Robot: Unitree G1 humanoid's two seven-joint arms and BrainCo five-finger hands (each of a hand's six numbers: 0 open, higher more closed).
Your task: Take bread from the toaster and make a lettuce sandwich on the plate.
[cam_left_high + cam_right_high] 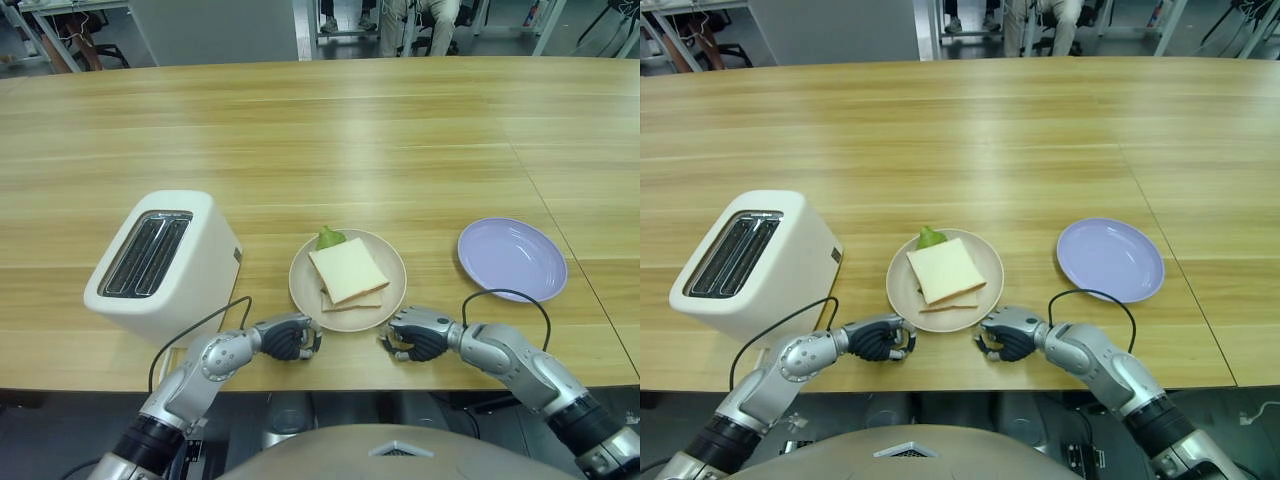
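Note:
A beige plate sits near the table's front edge and holds two stacked bread slices. A green lettuce leaf peeks out from under them at the far side. The cream toaster stands to the left with both slots empty. My left hand rests on the table just left of the plate's near rim, fingers curled, holding nothing. My right hand lies just right of the plate's near rim, also curled and empty.
An empty purple plate lies to the right of the beige one. A black cable loops near my right wrist, and another runs by the left arm. The far table is bare wood.

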